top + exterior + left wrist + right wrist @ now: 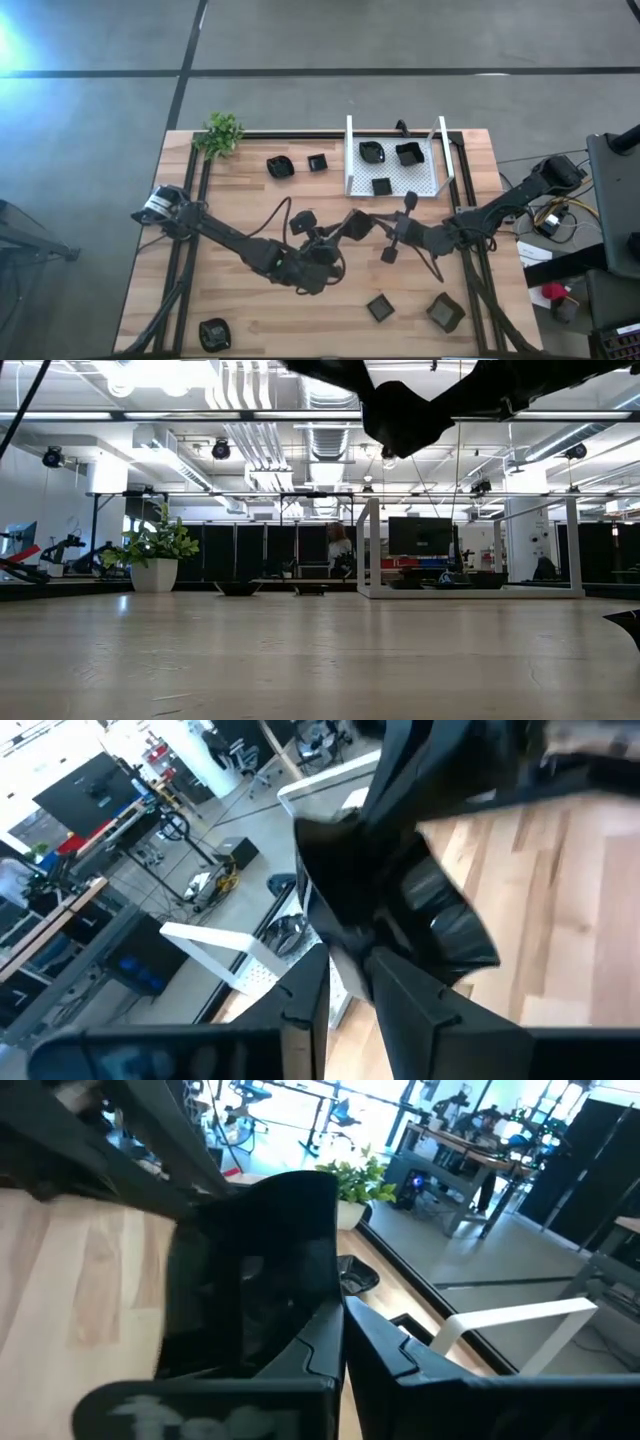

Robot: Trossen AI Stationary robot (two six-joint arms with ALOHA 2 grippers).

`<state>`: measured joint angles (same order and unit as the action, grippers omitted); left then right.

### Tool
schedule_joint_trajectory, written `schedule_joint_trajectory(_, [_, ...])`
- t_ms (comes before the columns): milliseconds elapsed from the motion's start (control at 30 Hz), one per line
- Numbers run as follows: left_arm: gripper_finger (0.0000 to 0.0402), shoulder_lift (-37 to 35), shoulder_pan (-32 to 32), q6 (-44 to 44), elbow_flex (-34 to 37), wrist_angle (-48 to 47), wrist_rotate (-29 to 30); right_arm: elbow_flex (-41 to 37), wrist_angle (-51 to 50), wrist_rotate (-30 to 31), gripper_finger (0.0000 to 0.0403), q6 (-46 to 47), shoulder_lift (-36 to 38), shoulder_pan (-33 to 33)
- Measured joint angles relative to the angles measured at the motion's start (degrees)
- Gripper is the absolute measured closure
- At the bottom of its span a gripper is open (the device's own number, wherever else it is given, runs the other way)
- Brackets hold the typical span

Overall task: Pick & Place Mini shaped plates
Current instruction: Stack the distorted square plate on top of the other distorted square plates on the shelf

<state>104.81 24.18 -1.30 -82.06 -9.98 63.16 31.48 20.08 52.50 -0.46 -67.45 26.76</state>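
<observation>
High above the table's middle, a black mini shaped plate (360,222) (380,890) (260,1270) hangs between my two grippers. My right gripper (385,232) (340,1345) comes from the table's right and is shut on it. My left gripper (345,228) (345,1005) faces it from the left, open, with its fingers on either side of the plate's near edge. In the low view the plate and grippers are a dark shape (400,415) at the top. Three more plates lie in the white tray (395,170). My right gripper pinches the plate's rim (330,1295) between its two fingers. The fingers come nearly level from the table's right side. The plate is lifted clear of the table and stands tilted on edge.
Loose black plates lie at the far left-middle (280,166) (317,161), the near left corner (214,334) and the near right (379,306) (446,312). A small potted plant (220,133) stands at the far left. The tray's upright walls (349,155) rise at the far right.
</observation>
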Motion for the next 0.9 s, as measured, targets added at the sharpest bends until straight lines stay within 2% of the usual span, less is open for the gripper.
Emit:
schedule_joint_trajectory(633, [0.0325, -0.1, 3.6, 2.6, -2.2, 0.1, 0.2, 0.0, -0.2, 0.6, 0.0395, 0.5, 0.5, 0.0])
schedule_joint_trajectory(900, [0.0325, -0.1, 6.1, 3.2, -2.2, 0.1, 4.2, 0.0, -0.4, 1.7, 0.0395, 0.5, 0.5, -0.1])
